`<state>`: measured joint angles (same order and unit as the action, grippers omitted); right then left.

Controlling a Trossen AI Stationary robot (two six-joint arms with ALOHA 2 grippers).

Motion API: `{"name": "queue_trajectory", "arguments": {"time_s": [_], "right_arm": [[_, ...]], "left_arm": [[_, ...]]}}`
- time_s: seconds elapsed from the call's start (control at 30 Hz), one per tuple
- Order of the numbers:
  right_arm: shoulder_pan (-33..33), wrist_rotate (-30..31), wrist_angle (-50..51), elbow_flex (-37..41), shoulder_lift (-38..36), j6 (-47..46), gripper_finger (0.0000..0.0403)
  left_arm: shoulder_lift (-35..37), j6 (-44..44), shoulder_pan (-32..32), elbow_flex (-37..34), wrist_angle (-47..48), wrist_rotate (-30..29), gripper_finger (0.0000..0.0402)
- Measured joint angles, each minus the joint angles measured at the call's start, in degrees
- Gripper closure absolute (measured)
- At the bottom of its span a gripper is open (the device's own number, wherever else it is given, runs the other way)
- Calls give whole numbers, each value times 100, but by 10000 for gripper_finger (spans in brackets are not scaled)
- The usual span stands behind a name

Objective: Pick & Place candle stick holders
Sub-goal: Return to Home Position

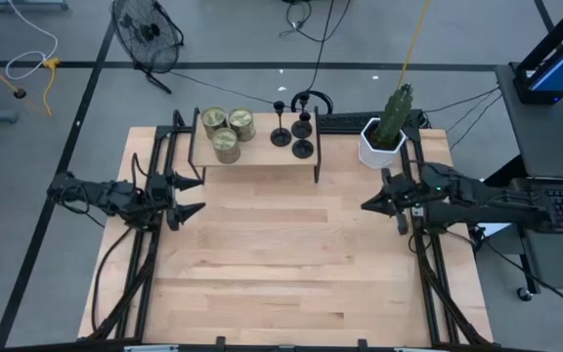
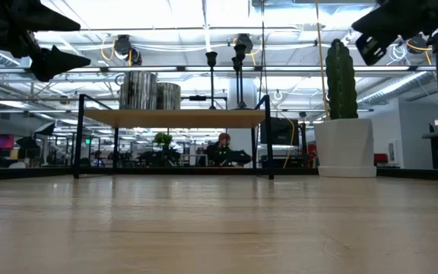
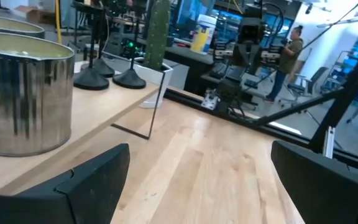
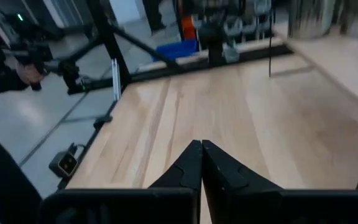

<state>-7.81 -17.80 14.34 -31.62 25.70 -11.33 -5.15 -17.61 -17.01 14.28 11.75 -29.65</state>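
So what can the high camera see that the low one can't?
Only the high view shows the fan beyond the table and all three cans on the shelf. Only the low view shows a person in the room, seen under the shelf. Both show the shelf, holders, cactus, the open left gripper and the shut right gripper, raised at each side.

A low wooden shelf (image 1: 262,156) stands at the far edge of the table (image 1: 291,254). Three silver candle cans (image 1: 226,145) cluster on the shelf's left end. A potted cactus (image 1: 389,122) stands just right of the shelf, and a floor fan (image 1: 145,31) sits beyond its left end.
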Motion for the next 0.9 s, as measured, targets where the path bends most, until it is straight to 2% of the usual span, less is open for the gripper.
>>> {"name": "queue_trajectory", "arguments": {"time_s": [0.13,0.3,0.57,0.9], "right_arm": [[-82,0,-205,303,-648,-101,401],[-88,-15,-309,847,-1111,-325,401],[-88,-46,-1804,2075,-1684,-840,401],[-88,-27,-1962,2729,-2360,-1086,401]], "left_arm": [[0,48,-68,0,64,-46,4],[-1,-51,-214,-153,63,-49,4],[-2,-24,-423,-882,-888,-232,4],[-2,-70,-455,-890,-499,-793,4]]}}
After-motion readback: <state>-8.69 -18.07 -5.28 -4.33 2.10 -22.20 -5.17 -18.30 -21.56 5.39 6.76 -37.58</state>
